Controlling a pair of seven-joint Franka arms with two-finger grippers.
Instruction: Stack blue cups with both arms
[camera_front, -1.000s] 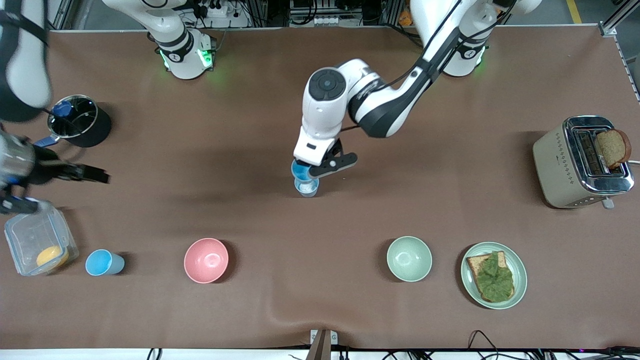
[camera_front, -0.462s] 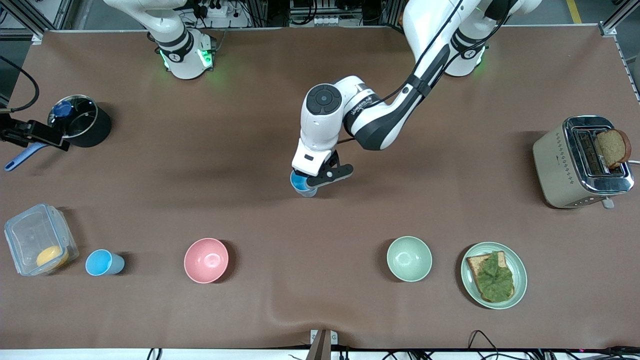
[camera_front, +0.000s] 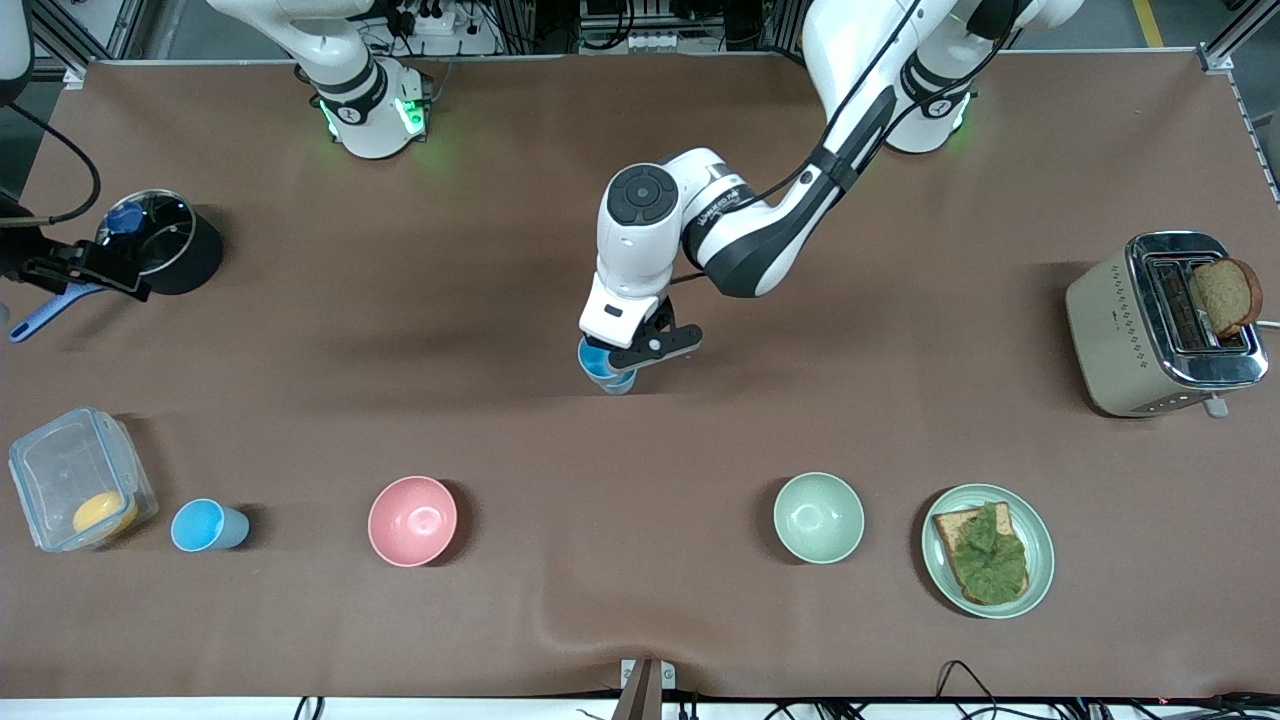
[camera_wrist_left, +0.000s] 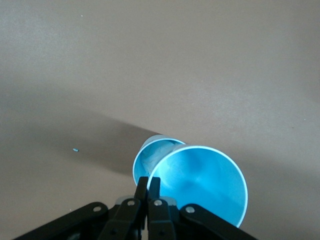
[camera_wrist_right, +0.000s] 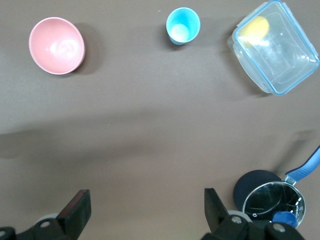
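Observation:
My left gripper (camera_front: 612, 362) is shut on the rim of a bright sky-blue cup (camera_front: 598, 360) at the table's middle. It holds this cup tilted right over a paler blue cup (camera_front: 622, 384) that stands on the table; how deep it sits inside I cannot tell. In the left wrist view the fingers (camera_wrist_left: 148, 182) pinch the bright cup's (camera_wrist_left: 202, 182) rim, with the paler cup (camera_wrist_left: 150, 155) under it. A third blue cup (camera_front: 205, 525) stands near the front camera at the right arm's end, and also shows in the right wrist view (camera_wrist_right: 183, 25). My right gripper (camera_front: 110, 275) (camera_wrist_right: 145, 200) is open and empty, in the air beside the black pot.
A pink bowl (camera_front: 412, 520) and a pale green bowl (camera_front: 818, 517) stand nearer the front camera. A plate (camera_front: 1040, 530) with toast and lettuce and a toaster (camera_front: 1140, 330) are at the left arm's end. A clear container (camera_front: 60, 450) and a black pot (camera_front: 190, 262) are at the right arm's end.
My left gripper has lowered the bright cup onto the paler cup. My right arm has drawn back from over the container to beside the pot.

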